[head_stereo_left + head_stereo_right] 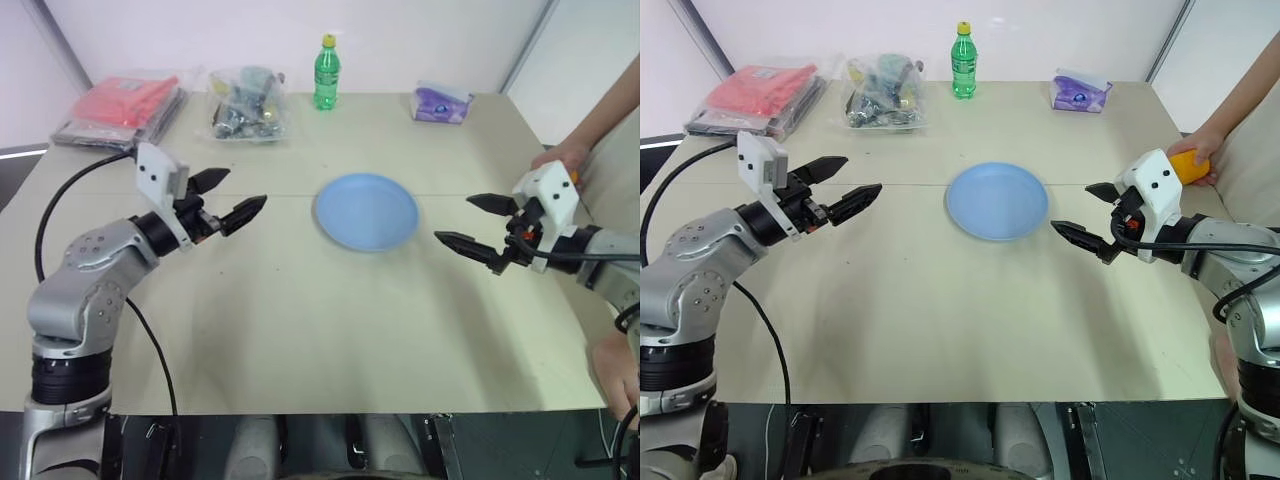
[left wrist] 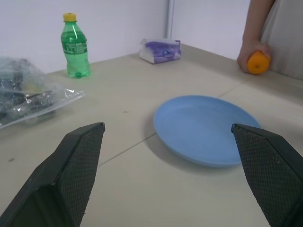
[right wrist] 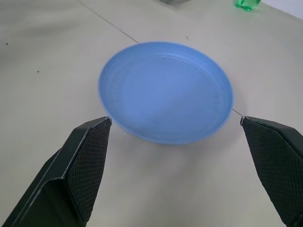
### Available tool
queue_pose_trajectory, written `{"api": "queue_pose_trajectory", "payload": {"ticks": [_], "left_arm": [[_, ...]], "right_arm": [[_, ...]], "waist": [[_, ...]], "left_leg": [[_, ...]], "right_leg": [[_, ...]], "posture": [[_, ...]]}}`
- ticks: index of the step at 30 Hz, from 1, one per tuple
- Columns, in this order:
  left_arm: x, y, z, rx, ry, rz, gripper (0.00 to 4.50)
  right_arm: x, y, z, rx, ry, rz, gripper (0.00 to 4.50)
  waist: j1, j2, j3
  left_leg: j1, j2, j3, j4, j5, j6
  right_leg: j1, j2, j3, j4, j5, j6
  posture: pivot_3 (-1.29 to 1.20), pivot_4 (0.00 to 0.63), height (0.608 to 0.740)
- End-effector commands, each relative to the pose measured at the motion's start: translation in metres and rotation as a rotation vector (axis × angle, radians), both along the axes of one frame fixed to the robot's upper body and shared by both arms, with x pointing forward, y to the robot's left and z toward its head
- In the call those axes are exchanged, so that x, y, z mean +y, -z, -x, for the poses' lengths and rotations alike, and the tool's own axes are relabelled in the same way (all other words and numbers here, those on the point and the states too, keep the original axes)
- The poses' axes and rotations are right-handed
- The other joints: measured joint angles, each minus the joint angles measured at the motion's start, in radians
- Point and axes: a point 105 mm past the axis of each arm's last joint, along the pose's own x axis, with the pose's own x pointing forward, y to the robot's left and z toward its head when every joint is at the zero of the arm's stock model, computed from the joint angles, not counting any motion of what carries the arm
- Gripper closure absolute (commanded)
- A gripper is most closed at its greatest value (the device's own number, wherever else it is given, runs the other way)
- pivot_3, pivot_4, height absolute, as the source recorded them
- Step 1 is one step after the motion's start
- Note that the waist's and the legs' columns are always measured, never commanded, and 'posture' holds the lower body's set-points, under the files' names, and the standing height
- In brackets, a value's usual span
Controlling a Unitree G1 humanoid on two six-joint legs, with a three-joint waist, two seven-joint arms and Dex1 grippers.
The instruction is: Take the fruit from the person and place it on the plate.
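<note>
A light-blue plate [image 1: 997, 201] lies bare at the middle of the beige surface [image 1: 940, 320]. The left pincer [image 1: 843, 187] hangs above the surface to the plate's left, its two black fingers [image 2: 71, 170] spread wide apart with nothing between them, pointing toward the plate. The right pincer [image 1: 1088, 213] hangs just right of the plate, its fingers [image 3: 78, 165] likewise spread wide and holding nothing, aimed at the plate. At the right edge of the surface, behind the right pincer's wrist, a person's hand [image 1: 1202, 145] rests over an orange-yellow fruit [image 1: 1189, 165]; the fruit sits well apart from the plate and clear of both pincers. Along the far edge stand a green bottle [image 1: 963, 61], a purple tissue pack [image 1: 1078, 93], a clear bag of small items [image 1: 880, 92] and a red packet [image 1: 758, 90].
</note>
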Motion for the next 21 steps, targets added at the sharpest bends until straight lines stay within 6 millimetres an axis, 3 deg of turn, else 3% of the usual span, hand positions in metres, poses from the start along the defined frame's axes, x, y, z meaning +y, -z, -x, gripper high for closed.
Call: {"api": "queue_pose_trajectory", "payload": {"ticks": [1,21], "left_arm": [[-0.0043,-0.0131,0.0022,-0.059,0.021,-0.008,0.00],[-0.0088,-0.0125,0.0000,-0.065,0.036,-0.006,0.00]], "right_arm": [[-0.0003,-0.0144,0.0036,-0.061,0.000,0.014,0.03],[0.0019,-0.0152,0.0037,-0.069,-0.008,0.020,0.03]], "waist": [[0.000,0.000,0.000],[-0.001,0.000,0.000]], "left_leg": [[0.000,0.000,0.000,0.000,0.000,0.000],[0.000,0.000,0.000,0.000,0.000,0.000]], "right_leg": [[0.000,0.000,0.000,0.000,0.000,0.000],[0.000,0.000,0.000,0.000,0.000,0.000]], "posture": [[0.00,0.150,0.731],[0.00,0.150,0.731]]}}
